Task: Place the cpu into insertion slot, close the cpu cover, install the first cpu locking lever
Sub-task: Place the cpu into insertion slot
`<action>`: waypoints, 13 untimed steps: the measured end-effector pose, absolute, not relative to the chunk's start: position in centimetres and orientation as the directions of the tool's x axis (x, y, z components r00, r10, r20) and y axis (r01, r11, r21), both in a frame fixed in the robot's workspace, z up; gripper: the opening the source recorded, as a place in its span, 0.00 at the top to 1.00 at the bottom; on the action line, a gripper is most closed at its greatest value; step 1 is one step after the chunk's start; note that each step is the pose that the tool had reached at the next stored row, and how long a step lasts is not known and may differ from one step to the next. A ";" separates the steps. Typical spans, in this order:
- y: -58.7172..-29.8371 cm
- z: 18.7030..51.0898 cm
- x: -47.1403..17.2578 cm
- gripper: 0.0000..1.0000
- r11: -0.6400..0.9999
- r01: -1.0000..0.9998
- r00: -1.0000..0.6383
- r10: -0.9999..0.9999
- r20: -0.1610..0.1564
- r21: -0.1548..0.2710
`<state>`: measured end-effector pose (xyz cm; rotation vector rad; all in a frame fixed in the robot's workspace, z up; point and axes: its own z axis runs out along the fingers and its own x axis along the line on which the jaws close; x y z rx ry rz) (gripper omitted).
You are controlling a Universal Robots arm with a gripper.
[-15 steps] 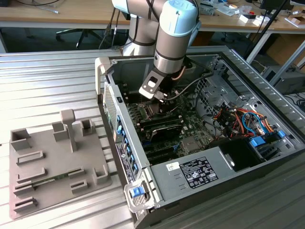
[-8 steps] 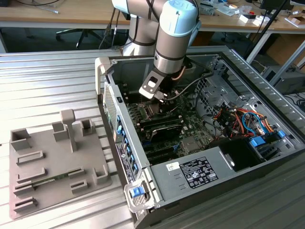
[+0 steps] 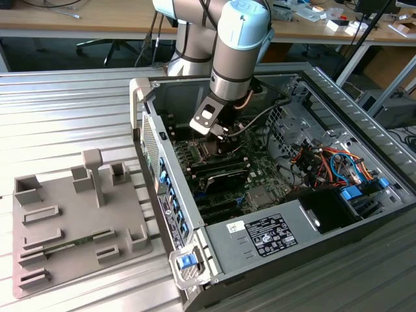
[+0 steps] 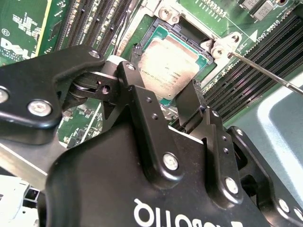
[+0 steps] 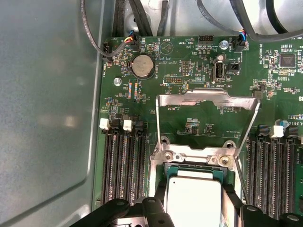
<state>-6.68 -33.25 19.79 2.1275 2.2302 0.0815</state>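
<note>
On the motherboard, jaws clasp the cpu at the insertion slot.

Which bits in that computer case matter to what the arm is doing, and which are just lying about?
In the job: cpu, insertion slot, raised cpu cover, pincer at the cpu.
Just there: coin battery, memory slots, coloured cables, grey tray at the exterior view's left.

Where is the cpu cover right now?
In the first wrist view the cpu cover stands raised open, rising from its hinge right beside the cpu, between the two banks of memory slots.
</note>
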 end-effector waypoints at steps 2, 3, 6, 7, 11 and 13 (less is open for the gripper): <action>-33.3 19.8 -6.7 0.46 0.047 0.996 -0.047 0.999 -0.006 0.078; -33.3 19.8 -6.7 0.46 0.047 0.996 -0.047 0.999 -0.006 0.078; -33.3 19.8 -6.7 0.38 0.047 0.996 -0.047 0.999 -0.006 0.078; -33.3 19.8 -6.7 0.38 0.047 0.996 -0.047 0.999 -0.006 0.078; -33.3 19.9 -6.7 0.38 0.047 0.996 -0.047 0.999 -0.006 0.078; -33.3 20.7 -6.7 0.38 0.046 0.996 -0.046 0.999 -0.003 0.079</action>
